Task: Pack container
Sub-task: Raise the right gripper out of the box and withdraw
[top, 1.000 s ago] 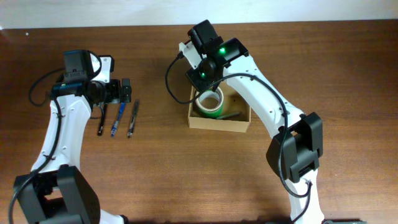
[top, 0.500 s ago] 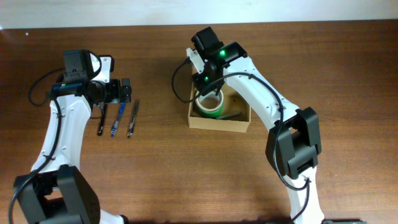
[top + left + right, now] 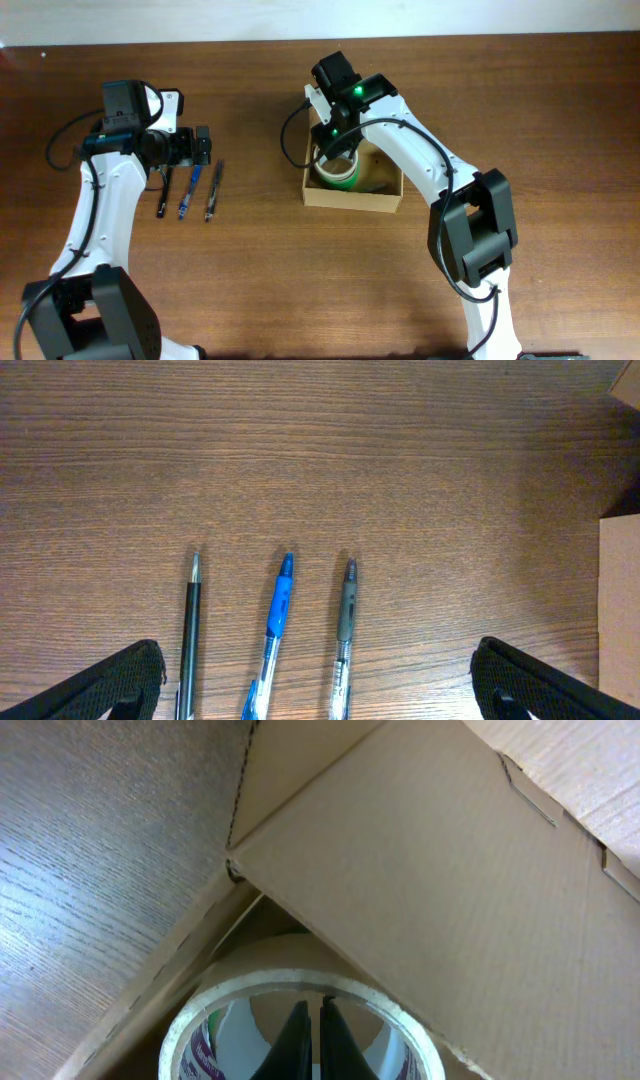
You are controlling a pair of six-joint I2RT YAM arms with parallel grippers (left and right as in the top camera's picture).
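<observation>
Near the middle of the counter [image 3: 250, 290] sits the container [image 3: 370, 199], a green tape roll [image 3: 337, 170] in its left end and its flap lid [image 3: 420, 890] leaning in above. The right claw [image 3: 311, 1025] hangs over that roll, fingers pressed together on nothing, and the left claw [image 3: 320, 695] is spread wide above three pens [image 3: 277, 622]. Thin cardboard is probably light, apt to skid on smooth wood and to dent under a hard pinch, so take a wall's top edge near a corner, or the flap's free edge.
</observation>
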